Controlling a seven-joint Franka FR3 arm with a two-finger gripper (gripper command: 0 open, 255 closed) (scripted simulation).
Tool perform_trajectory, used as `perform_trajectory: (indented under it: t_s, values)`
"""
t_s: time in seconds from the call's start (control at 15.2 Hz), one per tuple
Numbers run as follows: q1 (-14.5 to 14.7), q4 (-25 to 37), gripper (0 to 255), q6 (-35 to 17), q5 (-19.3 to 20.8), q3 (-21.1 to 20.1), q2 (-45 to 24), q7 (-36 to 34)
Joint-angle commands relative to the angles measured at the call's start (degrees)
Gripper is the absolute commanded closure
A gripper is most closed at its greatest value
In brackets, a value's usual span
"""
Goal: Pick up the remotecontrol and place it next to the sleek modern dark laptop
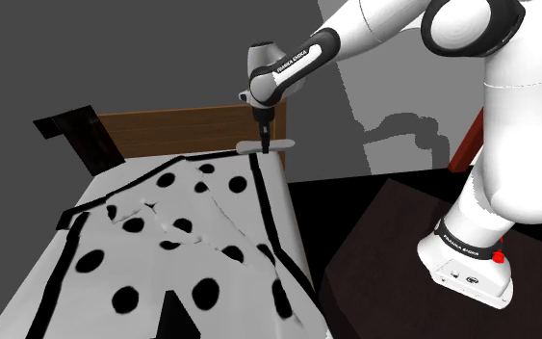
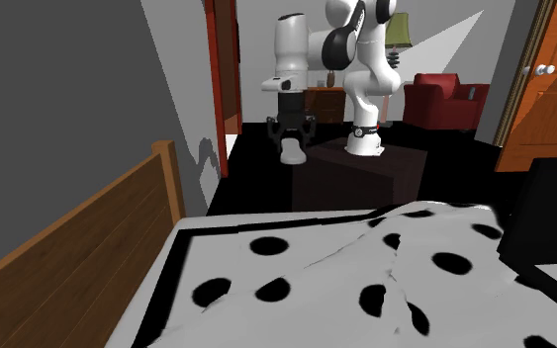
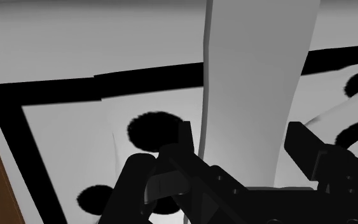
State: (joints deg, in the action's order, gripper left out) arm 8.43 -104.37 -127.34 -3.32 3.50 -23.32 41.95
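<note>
The remote control is a long, flat, pale grey bar. My gripper is shut on it and holds it in the air over the bed's corner nearest the stand, close to the wooden headboard. In the second exterior view the remote control hangs below the gripper, well beyond the bed. In the wrist view the remote control runs away from the gripper, with both black fingers clasped on its sides. A dark laptop stands on the bed away from the headboard, at the shoulder view's bottom edge.
The bed has a white cover with black dots and a black border, creased in the middle. The dark stand sits right beside the bed. Behind the arm are a red armchair, a lamp and wooden doors.
</note>
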Motion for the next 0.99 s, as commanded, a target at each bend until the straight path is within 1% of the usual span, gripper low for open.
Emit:
perform_trajectory:
  t_s: [0.0, 0.92]
  values:
    - [0.0, 0.52, 255, 1.31, 0.08, 0.05, 0.8, -0.05]
    - [0.1, 5.18, 255, 10.48, 0.61, 0.25, 5.32, -0.53]
